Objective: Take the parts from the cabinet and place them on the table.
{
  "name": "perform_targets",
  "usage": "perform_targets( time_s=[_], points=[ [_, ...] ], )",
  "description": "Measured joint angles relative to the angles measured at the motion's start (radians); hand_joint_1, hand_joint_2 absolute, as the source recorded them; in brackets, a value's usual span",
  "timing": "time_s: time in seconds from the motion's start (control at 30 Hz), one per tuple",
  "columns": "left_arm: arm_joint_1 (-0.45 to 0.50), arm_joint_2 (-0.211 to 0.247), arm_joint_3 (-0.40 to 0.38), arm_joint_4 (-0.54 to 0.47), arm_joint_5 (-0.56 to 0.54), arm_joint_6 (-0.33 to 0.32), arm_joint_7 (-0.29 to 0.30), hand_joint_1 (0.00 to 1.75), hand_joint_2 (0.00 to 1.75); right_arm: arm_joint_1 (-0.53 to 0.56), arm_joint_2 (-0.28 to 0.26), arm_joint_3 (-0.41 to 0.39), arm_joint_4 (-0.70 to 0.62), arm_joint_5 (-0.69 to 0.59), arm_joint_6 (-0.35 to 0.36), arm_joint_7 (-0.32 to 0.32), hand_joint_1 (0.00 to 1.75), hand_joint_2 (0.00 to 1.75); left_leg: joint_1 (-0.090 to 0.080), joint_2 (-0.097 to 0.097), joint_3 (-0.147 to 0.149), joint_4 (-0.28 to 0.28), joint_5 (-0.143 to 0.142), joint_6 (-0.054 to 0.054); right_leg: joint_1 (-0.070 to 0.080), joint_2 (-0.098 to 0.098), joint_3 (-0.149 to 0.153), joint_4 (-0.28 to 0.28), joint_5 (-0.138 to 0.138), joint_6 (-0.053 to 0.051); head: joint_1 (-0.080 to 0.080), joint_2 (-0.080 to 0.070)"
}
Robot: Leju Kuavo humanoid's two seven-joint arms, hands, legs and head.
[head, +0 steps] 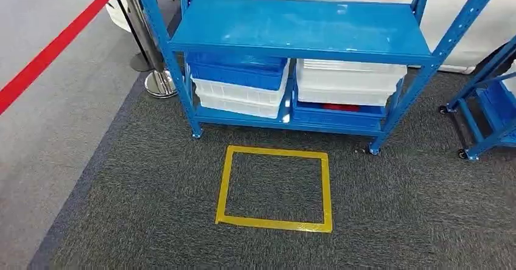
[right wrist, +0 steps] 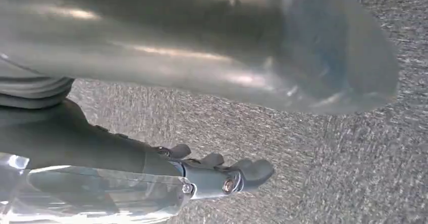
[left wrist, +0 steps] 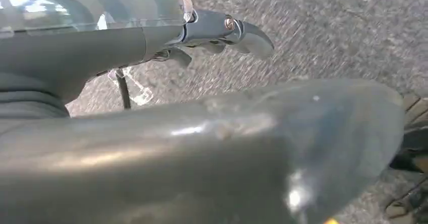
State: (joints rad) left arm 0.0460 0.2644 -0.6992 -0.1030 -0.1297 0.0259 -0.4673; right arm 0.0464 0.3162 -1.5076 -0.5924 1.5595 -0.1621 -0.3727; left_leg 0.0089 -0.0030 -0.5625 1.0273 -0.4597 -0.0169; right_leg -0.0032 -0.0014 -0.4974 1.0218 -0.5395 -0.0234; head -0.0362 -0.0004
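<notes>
A blue metal cabinet stands ahead on dark carpet, its top shelf bare. On its lower shelf at the left a blue bin sits on stacked white bins. At the right, white bins rest on a blue bin in which something red shows. My left hand hangs over the carpet, thumb and fingers apart, holding nothing. My right hand hangs the same way, its fingers stretched out and empty.
A yellow tape square marks the carpet in front of the cabinet. A chrome stanchion with a red belt stands at the left. Another blue wheeled rack stands at the right. Smooth grey floor lies beyond the carpet's left edge.
</notes>
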Motion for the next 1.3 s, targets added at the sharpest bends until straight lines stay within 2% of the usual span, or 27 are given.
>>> perform_targets(
  time_s=[0.07,0.1,0.13,0.17,0.23,0.27,0.3,0.33,0.4,0.43,0.47,0.57,0.63,0.67,0.73,0.77,0.8,0.83,0.93,0.97,1.0,1.07,1.13,1.17,1.23,1.27,1.3],
  points=[
    [0.005,0.0,-0.003,0.0,-0.007,0.001,0.0,0.0,0.0,0.0,0.0,0.0,0.001,0.0,-0.001,0.0,0.0,0.0,-0.002,-0.001,0.001,-0.004,-0.002,0.009,-0.001,-0.001,0.006,-0.009,-0.002,0.01,-0.001,0.0],
    [0.003,0.0,-0.005,-0.002,-0.008,0.002,0.0,0.0,0.0,-0.002,-0.002,0.0,0.001,0.0,-0.002,0.0,0.0,0.0,0.013,-0.001,0.014,-0.022,0.003,0.019,0.0,0.0,0.013,-0.006,-0.01,0.017,-0.002,0.0],
    [0.004,-0.001,-0.006,-0.002,-0.01,0.002,0.0,0.0,0.0,-0.001,-0.002,0.0,0.002,0.0,-0.002,0.001,0.0,0.0,0.01,-0.001,0.023,-0.029,0.002,0.023,0.0,0.0,0.002,0.024,-0.024,0.022,0.004,0.0],
    [0.003,-0.001,-0.007,-0.002,-0.01,0.002,0.0,0.0,0.0,-0.002,-0.003,0.0,0.002,0.0,-0.002,0.001,0.0,0.0,0.01,0.001,0.026,-0.03,0.0,0.03,-0.001,0.001,-0.033,0.086,-0.056,0.023,0.007,0.0],
    [0.002,-0.001,-0.008,-0.002,-0.011,0.003,0.0,0.0,0.0,-0.002,-0.003,0.0,0.003,0.0,-0.003,0.002,0.0,0.0,0.009,0.001,0.03,-0.029,-0.006,0.035,-0.002,0.001,-0.131,0.245,-0.115,0.026,0.006,0.0],
    [0.002,-0.002,-0.008,-0.002,-0.014,0.003,-0.001,0.0,0.0,-0.001,-0.004,0.0,0.004,0.0,-0.003,0.002,0.0,0.0,0.008,0.0,0.033,-0.029,-0.011,0.035,-0.003,0.001,-0.169,0.298,-0.12,0.027,0.005,0.0],
    [0.003,-0.002,-0.009,-0.002,-0.016,0.003,-0.001,0.0,0.0,-0.001,-0.004,0.0,0.005,0.0,-0.003,0.003,0.0,0.0,0.008,-0.001,0.04,-0.029,-0.016,0.034,-0.003,0.001,-0.187,0.305,-0.097,0.028,0.007,0.0],
    [0.003,-0.002,-0.011,-0.002,-0.017,0.003,-0.001,0.0,0.0,0.0,-0.005,0.0,0.006,0.0,-0.003,0.003,0.0,0.0,0.008,-0.002,0.05,-0.029,-0.022,0.033,-0.003,0.001,-0.177,0.259,-0.047,0.027,0.005,0.0],
    [0.003,-0.003,-0.015,-0.003,-0.017,0.003,-0.002,0.0,0.0,0.0,-0.005,0.0,0.007,0.0,-0.003,0.003,0.0,0.0,0.008,-0.004,0.073,-0.029,-0.036,0.026,-0.003,0.001,-0.11,0.09,0.067,0.02,0.006,0.0],
    [0.004,-0.003,-0.015,-0.003,-0.018,0.004,-0.002,0.0,0.0,0.0,-0.005,0.0,0.007,0.0,-0.003,0.003,0.0,0.0,0.008,-0.004,0.075,-0.029,-0.044,0.02,-0.001,0.002,-0.086,0.028,0.084,0.014,0.006,0.0],
    [0.002,-0.004,-0.016,-0.003,-0.018,0.005,-0.002,0.0,0.0,-0.001,-0.006,0.001,0.008,0.0,-0.003,0.004,0.0,0.0,0.001,-0.005,0.077,-0.022,-0.054,0.013,0.004,0.002,-0.074,0.008,0.068,0.013,0.006,0.0],
    [-0.001,-0.005,-0.021,-0.004,-0.022,0.008,0.0,0.0,0.0,-0.003,-0.006,0.001,0.008,0.0,-0.005,0.01,0.0,0.0,0.005,-0.004,0.081,-0.033,-0.059,-0.004,0.008,0.004,-0.077,0.013,0.06,-0.002,0.005,0.0],
    [-0.002,-0.007,-0.024,-0.005,-0.028,0.008,0.006,0.0,0.0,-0.003,-0.005,0.001,0.009,0.0,-0.008,0.015,0.0,0.0,0.007,-0.002,0.083,-0.006,-0.073,-0.016,-0.002,0.003,-0.061,-0.005,0.063,-0.013,0.001,0.0],
    [-0.004,-0.007,-0.025,-0.006,-0.028,0.008,0.008,0.0,0.0,-0.003,-0.006,0.001,0.01,0.0,-0.01,0.017,0.0,0.0,0.008,-0.002,0.053,0.052,-0.106,-0.02,-0.003,0.0,-0.056,-0.006,0.059,-0.02,-0.005,0.0],
    [-0.003,-0.007,-0.027,-0.006,-0.028,0.008,0.012,0.0,0.0,-0.005,-0.005,0.002,0.014,0.0,-0.011,0.019,0.0,0.0,0.01,-0.002,-0.036,0.21,-0.172,-0.029,-0.001,-0.001,-0.049,-0.006,0.051,-0.025,-0.003,0.0],
    [-0.003,-0.008,-0.028,-0.006,-0.028,0.008,0.012,0.0,0.0,-0.005,-0.006,0.002,0.016,0.0,-0.011,0.02,0.0,0.0,0.01,-0.002,-0.076,0.274,-0.186,-0.031,0.0,-0.001,-0.044,-0.006,0.045,-0.026,-0.004,0.0],
    [-0.002,-0.009,-0.03,-0.006,-0.028,0.008,0.012,0.0,0.0,-0.005,-0.005,0.002,0.016,0.0,-0.012,0.02,0.0,0.0,0.011,-0.002,-0.1,0.298,-0.176,-0.032,0.0,-0.001,-0.038,-0.005,0.04,-0.026,-0.003,0.0],
    [0.0,-0.01,-0.03,-0.006,-0.029,0.008,0.012,0.0,0.0,-0.004,-0.006,0.003,0.017,0.0,-0.012,0.021,0.0,0.0,0.011,-0.002,-0.099,0.269,-0.135,-0.031,0.0,0.0,-0.027,-0.005,0.033,-0.025,-0.004,0.0],
    [0.001,-0.008,-0.031,-0.006,-0.031,0.008,0.014,0.0,0.0,-0.004,-0.006,0.005,0.022,0.0,-0.017,0.022,0.0,0.0,0.01,0.001,-0.012,0.019,0.025,-0.016,0.0,0.001,0.006,-0.006,0.009,-0.016,-0.003,0.0],
    [0.001,-0.008,-0.032,-0.006,-0.031,0.008,0.017,0.0,0.0,-0.006,-0.005,0.005,0.025,0.0,-0.019,0.023,0.0,0.0,-0.001,0.001,-0.002,0.008,0.005,-0.01,0.005,0.002,0.008,-0.003,0.002,-0.008,-0.001,0.0],
    [-0.002,-0.009,-0.032,-0.006,-0.032,0.008,0.016,0.0,0.0,-0.008,-0.006,0.006,0.026,0.0,-0.021,0.024,0.0,0.0,-0.001,0.002,0.003,0.001,-0.001,0.0,0.005,0.003,0.004,-0.002,0.0,-0.003,-0.003,0.0],
    [0.001,-0.009,-0.032,-0.006,-0.038,0.008,0.018,0.0,0.0,-0.008,-0.006,0.007,0.029,0.0,-0.023,0.027,0.0,0.0,-0.005,0.001,0.0,-0.001,-0.004,0.01,0.002,0.001,0.008,-0.012,-0.001,0.006,-0.001,0.0],
    [0.003,-0.01,-0.033,-0.007,-0.043,0.008,0.018,0.0,0.0,-0.01,-0.008,0.008,0.032,0.0,-0.024,0.028,0.0,0.0,0.007,0.001,0.019,-0.024,0.001,0.024,0.002,0.002,0.018,-0.001,-0.015,0.019,0.001,0.0],
    [0.002,-0.01,-0.034,-0.007,-0.046,0.009,0.018,0.0,0.0,-0.01,-0.009,0.009,0.034,0.0,-0.024,0.028,0.0,0.0,0.008,0.002,0.025,-0.029,-0.002,0.033,0.003,0.002,-0.007,0.048,-0.041,0.02,0.003,0.0],
    [0.0,-0.011,-0.039,-0.008,-0.047,0.01,0.019,0.0,0.0,-0.011,-0.01,0.01,0.037,0.0,-0.026,0.028,0.0,0.0,0.007,0.003,0.029,-0.029,-0.009,0.04,0.0,0.002,-0.104,0.208,-0.108,0.024,0.005,0.0],
    [0.0,-0.011,-0.04,-0.008,-0.048,0.01,0.019,0.0,0.0,-0.01,-0.011,0.01,0.04,0.0,-0.026,0.029,0.0,0.0,0.006,0.002,0.033,-0.029,-0.014,0.04,-0.001,0.002,-0.15,0.278,-0.126,0.026,0.005,0.0],
    [0.001,-0.011,-0.04,-0.008,-0.048,0.01,0.019,0.0,0.0,-0.01,-0.011,0.01,0.042,0.0,-0.027,0.029,0.0,0.0,0.006,0.002,0.039,-0.028,-0.02,0.04,-0.002,0.002,-0.18,0.313,-0.119,0.027,0.005,0.0]
  ],
)
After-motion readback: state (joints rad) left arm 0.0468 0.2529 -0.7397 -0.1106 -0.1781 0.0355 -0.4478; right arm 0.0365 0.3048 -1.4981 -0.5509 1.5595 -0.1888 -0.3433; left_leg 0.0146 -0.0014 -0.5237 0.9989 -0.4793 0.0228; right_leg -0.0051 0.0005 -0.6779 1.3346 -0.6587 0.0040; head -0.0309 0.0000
